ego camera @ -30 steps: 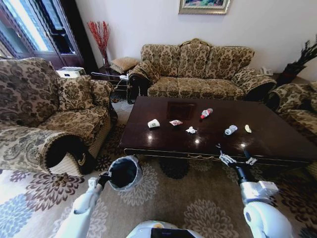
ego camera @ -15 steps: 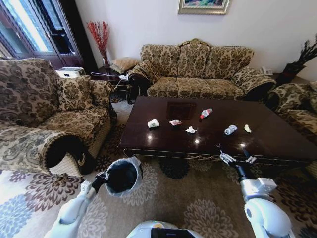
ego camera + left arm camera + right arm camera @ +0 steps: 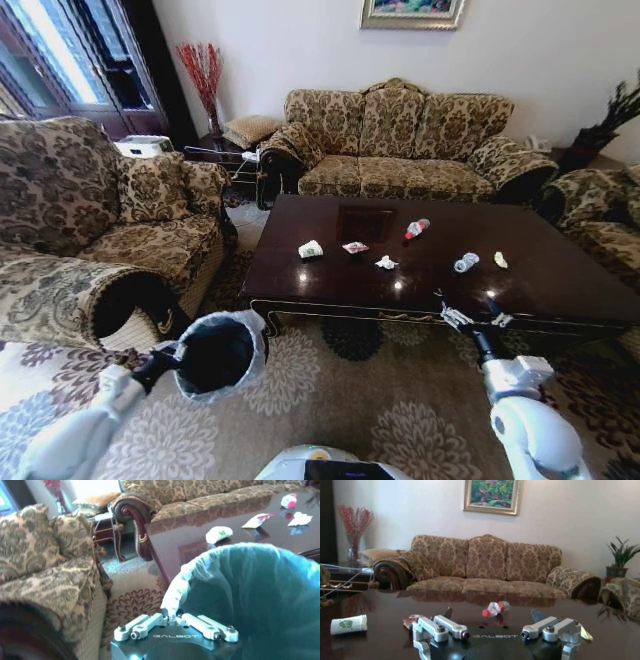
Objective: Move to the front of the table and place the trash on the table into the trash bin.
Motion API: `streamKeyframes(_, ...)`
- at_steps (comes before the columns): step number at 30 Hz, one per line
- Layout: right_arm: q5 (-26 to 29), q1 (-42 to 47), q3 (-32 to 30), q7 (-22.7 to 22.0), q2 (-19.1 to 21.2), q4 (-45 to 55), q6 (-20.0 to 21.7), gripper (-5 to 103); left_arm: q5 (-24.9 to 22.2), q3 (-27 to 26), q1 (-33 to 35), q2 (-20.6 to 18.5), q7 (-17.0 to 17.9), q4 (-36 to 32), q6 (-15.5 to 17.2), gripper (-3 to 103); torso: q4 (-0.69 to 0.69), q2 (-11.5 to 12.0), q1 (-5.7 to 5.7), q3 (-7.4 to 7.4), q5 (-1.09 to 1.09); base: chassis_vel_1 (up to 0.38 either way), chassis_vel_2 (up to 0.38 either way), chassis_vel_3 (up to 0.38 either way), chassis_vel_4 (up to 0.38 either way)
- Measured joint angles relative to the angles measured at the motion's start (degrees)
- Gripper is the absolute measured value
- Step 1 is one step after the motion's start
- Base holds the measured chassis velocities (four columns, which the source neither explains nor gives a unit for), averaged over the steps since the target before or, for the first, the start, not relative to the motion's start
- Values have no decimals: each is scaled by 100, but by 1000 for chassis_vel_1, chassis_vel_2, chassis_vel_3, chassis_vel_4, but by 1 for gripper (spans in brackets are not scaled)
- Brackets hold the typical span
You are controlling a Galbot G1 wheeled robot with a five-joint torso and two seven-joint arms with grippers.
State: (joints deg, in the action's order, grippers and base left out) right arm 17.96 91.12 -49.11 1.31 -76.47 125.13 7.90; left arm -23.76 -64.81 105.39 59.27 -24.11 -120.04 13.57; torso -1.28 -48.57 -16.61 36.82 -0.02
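Meanwhile, a robot holds the bin ready beside a littered counter.
Left gripper fingers clamp the bag-lined rim of the trash bin, mouth up to catch; right gripper, fingers spread, waits at the counter edge. Trash lies at twelve o'clock: paper cup, wrapper, crumpled paper, red-capped bottle, crushed bottle.
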Motion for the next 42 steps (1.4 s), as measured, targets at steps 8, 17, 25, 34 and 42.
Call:
streamKeyframes(8, 74, -109, -21, 16, -14, -75, -21, 100, -662, -614, -37, -182, 76, -1223, 741, 0, 0, 0, 0, 0, 3, 0, 0, 0, 0)
streamKeyframes(17, 217, -208, 15, -16, 275, 326, 160, 100, -1773, 392, -1465, -47, 2396, -1593, 1096, 0, 2, 0, -1, 1, 1, 0, 0, 0, 0)
streamKeyframes(25, 283, -239, 164, 13, 558, 772, 511, 100, -1854, 1069, -2208, 19, 2838, -1082, 900, 0, -1, 0, 0, 1, 3, 0, 0, 0, 0)
streamKeyframes(34, 649, -574, 456, -136, 1039, 993, 948, 100, -1484, 1710, -2770, 259, 3545, -693, 680, 0, -2, 0, 0, 0, 3, 0, 0, 0, 0)
streamKeyframes(42, 537, -799, 911, -154, 1024, 743, 1043, 100, -1145, 1838, -2838, 343, 3518, -433, 594, 0, -1, 0, 2, 0, 1, -32, 41, 27, -36)
